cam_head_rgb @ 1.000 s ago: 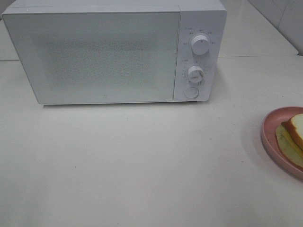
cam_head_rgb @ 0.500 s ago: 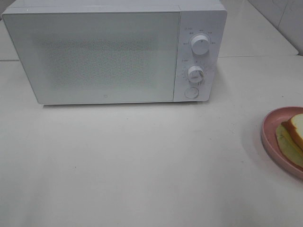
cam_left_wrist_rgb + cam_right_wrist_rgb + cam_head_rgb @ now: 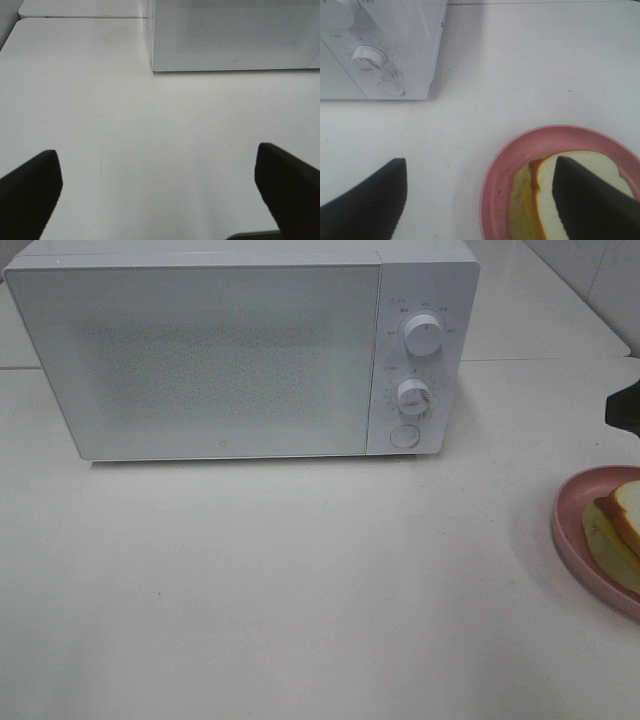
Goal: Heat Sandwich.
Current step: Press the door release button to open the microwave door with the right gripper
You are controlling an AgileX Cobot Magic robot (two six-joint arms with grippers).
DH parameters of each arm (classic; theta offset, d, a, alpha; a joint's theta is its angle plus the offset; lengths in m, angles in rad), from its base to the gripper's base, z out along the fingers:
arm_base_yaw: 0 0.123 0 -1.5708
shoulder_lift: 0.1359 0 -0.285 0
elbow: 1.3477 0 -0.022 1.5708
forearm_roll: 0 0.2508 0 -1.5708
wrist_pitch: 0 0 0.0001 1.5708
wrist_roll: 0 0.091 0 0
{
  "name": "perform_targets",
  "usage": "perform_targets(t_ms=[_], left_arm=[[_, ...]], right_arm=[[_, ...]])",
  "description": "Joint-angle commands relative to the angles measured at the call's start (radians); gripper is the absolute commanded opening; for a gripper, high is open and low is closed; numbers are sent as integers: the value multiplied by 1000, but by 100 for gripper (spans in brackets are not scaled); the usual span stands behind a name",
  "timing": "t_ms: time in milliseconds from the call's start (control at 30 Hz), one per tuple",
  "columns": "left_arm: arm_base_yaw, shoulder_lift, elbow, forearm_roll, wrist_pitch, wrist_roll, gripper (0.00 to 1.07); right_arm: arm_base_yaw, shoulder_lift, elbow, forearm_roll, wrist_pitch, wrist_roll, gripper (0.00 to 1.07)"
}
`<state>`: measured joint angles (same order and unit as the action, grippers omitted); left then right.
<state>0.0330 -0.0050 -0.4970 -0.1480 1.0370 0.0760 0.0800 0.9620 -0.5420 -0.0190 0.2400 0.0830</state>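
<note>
Your left gripper (image 3: 159, 167) and right gripper (image 3: 477, 172) both gape empty, the sandwich (image 3: 626, 524) sits on the plate (image 3: 572, 502) at 4 o'clock, and the microwave (image 3: 200, 360) at 11 is shut: grab carelessly and you squash bread or tip the plate.

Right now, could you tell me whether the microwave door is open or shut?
Shut: the door lies flush with the control panel, with no gap or interior showing.

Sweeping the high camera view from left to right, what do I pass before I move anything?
From the left: microwave door → microwave control panel → pink plate rim → sandwich.
</note>
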Motion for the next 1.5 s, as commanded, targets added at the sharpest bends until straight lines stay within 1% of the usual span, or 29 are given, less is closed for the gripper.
perform_targets(t_ms=[33, 200, 300, 333, 400, 433, 467, 500, 533, 567, 600, 700, 733, 767, 800, 833, 867, 933, 967, 1033, 1100, 1133, 1167, 1233, 1267, 1400, 1433, 1467, 1500], left_arm=[[1, -26, 5, 0, -10, -2, 101], [1, -26, 5, 0, -10, -2, 101], [1, -26, 5, 0, -10, -2, 101], [1, -26, 5, 0, -10, -2, 101], [1, -26, 5, 0, -10, -2, 101], [1, -26, 5, 0, -10, -2, 101], [1, -26, 5, 0, -10, -2, 101], [1, -26, 5, 0, -10, -2, 101], [1, -26, 5, 0, -10, -2, 101], [1, -26, 5, 0, -10, -2, 101], [1, -26, 5, 0, -10, -2, 101], [1, -26, 5, 0, -10, -2, 101], [1, -26, 5, 0, -10, -2, 101], [1, -26, 5, 0, -10, -2, 101], [1, -26, 5, 0, -10, -2, 101], [1, -26, 5, 0, -10, -2, 101], [1, -26, 5, 0, -10, -2, 101], [1, -26, 5, 0, -10, -2, 101], [1, -26, 5, 0, -10, -2, 101], [1, -26, 5, 0, -10, -2, 101], [1, -26, 5, 0, -10, -2, 101], [1, -26, 5, 0, -10, -2, 101], [1, -26, 5, 0, -10, -2, 101], [1, -26, 5, 0, -10, -2, 101], [1, -26, 5, 0, -10, -2, 101], [1, -26, 5, 0, -10, -2, 101], [1, -26, 5, 0, -10, -2, 101], [1, -26, 5, 0, -10, -2, 101], [1, -26, 5, 0, -10, -2, 101]], right_arm=[[3, 27, -6, -2, -56, -8, 76], [3, 93, -6, -2, -130, -8, 76], [3, 147, 10, -12, -257, -8, 76], [3, 147, 10, -12, -257, -8, 76], [3, 171, 43, -21, -380, -8, 76], [3, 198, 79, -20, -488, -9, 76], [4, 213, 97, -20, -545, -9, 76], [4, 213, 97, -20, -545, -9, 76], [8, 226, 110, -16, -589, -9, 76], [40, 254, 127, 19, -672, -21, 76], [60, 266, 132, 31, -710, -43, 76], [102, 305, 143, 72, -779, -109, 76], [149, 348, 152, 150, -840, -204, 76], [175, 373, 156, 197, -873, -252, 76], [175, 373, 156, 197, -873, -252, 76], [201, 397, 157, 250, -908, -297, 76], [247, 439, 157, 349, -957, -362, 76], [297, 476, 157, 446, -1021, -395, 76], [297, 476, 157, 446, -1021, -395, 76], [365, 531, 157, 550, -1101, -401, 76], [404, 560, 157, 594, -1145, -401, 76], [404, 560, 157, 594, -1145, -401, 76], [440, 591, 157, 613, -1186, -401, 76], [471, 621, 156, 630, -1217, -400, 76], [471, 621, 156, 630, -1217, -400, 76], [552, 683, 155, 691, -1283, -395, 76], [552, 683, 155, 691, -1283, -395, 76], [590, 699, 156, 726, -1295, -395, 76], [608, 707, 156, 744, -1304, -395, 76]])
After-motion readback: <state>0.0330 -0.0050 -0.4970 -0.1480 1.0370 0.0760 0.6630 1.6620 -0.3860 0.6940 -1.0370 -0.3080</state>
